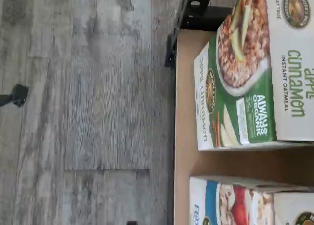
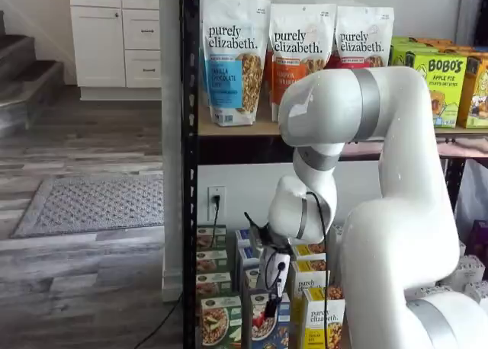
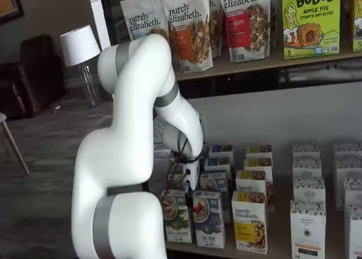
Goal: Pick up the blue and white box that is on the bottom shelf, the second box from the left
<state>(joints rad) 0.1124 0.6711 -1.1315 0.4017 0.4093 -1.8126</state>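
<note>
The blue and white box stands at the front of the bottom shelf (image 3: 280,228) in both shelf views (image 2: 268,328) (image 3: 208,219), between a green-fronted carton (image 3: 175,216) and a yellow "purely elizabeth" carton (image 3: 250,220). My gripper (image 2: 271,288) (image 3: 188,182) hangs just above and slightly in front of the blue box, not touching it. Its black fingers show side-on with no plain gap, so I cannot tell whether they are open. The wrist view shows part of the blue box (image 1: 235,203) beside the green apple cinnamon carton (image 1: 245,77) on the tan shelf board (image 1: 184,112).
More rows of small cartons stand behind and to the right (image 3: 308,191). Tall granola pouches (image 2: 232,59) fill the wooden tier above. A black rack post (image 2: 189,166) stands at the left. Grey wood floor (image 1: 88,112) lies in front of the shelf edge.
</note>
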